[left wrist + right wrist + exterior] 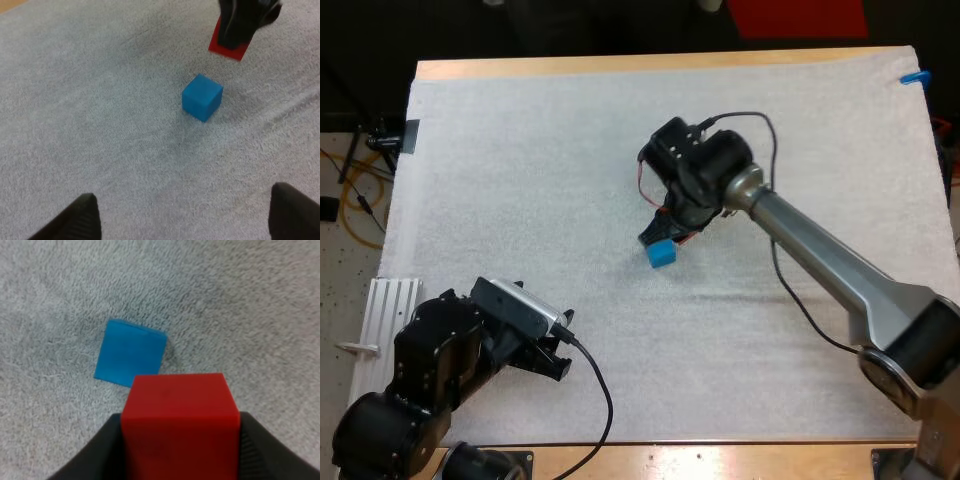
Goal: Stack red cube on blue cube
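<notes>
The left gripper (558, 345) is seen at the near side of the soft white textile mat (520, 180), at the end of the arm that comes in from the lower left corner of the high view. Its two black fingers (75, 220) are spread wide apart, and nothing is held between them. In the left wrist view only bare mat lies between them. The small blue plastic cube (662, 253) is placed near the middle of the mat, well apart from the left gripper, with all its sides free. The small red plastic cube (180, 425) is clamped from both sides by the black fingers of the right gripper (234, 35). It is held in the air, well higher than the blue cube, on its far side as the left wrist view shows it, and has not been set on it. The pale wooden table (620, 65) is seen as a strip along the mat's far edge.
</notes>
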Controlling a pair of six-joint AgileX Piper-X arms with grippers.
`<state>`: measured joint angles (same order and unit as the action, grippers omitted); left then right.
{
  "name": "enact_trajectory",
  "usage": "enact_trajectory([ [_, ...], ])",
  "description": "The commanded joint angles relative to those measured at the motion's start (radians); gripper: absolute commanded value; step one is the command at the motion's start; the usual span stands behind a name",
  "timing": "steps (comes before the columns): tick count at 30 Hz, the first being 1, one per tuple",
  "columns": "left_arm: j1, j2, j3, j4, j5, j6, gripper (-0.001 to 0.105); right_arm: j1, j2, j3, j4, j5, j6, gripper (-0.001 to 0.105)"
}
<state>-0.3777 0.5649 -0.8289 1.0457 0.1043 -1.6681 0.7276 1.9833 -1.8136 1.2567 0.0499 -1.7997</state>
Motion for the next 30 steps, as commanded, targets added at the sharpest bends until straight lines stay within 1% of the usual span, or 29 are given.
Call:
enact_trajectory([
  [1, -0.003, -0.006, -0.006, -0.003, 0.005, -0.009, 0.066, 0.005, 0.012, -0.017, 0.007, -0.001, -0.013, 0.015],
  [11, -0.003, -0.006, -0.006, -0.003, 0.005, -0.009, 0.066, 0.035, 0.070, -0.028, -0.065, -0.031, -0.015, 0.015],
  [20, -0.003, -0.006, -0.006, -0.003, 0.005, -0.009, 0.066, 0.035, 0.115, -0.035, -0.092, -0.032, -0.015, 0.015],
  [23, -0.003, -0.006, -0.006, -0.003, 0.005, -0.009, 0.066, 0.035, 0.115, -0.035, -0.092, -0.057, -0.015, 0.015],
  [27, -0.003, -0.006, -0.006, -0.003, 0.005, -0.009, 0.066, 0.035, 0.115, -0.035, -0.092, -0.050, -0.015, 0.015],
  [30, -0.003, -0.006, -0.006, -0.003, 0.005, -0.009, 0.066, 0.035, 0.115, -0.035, -0.092, -0.081, -0.015, 0.017],
])
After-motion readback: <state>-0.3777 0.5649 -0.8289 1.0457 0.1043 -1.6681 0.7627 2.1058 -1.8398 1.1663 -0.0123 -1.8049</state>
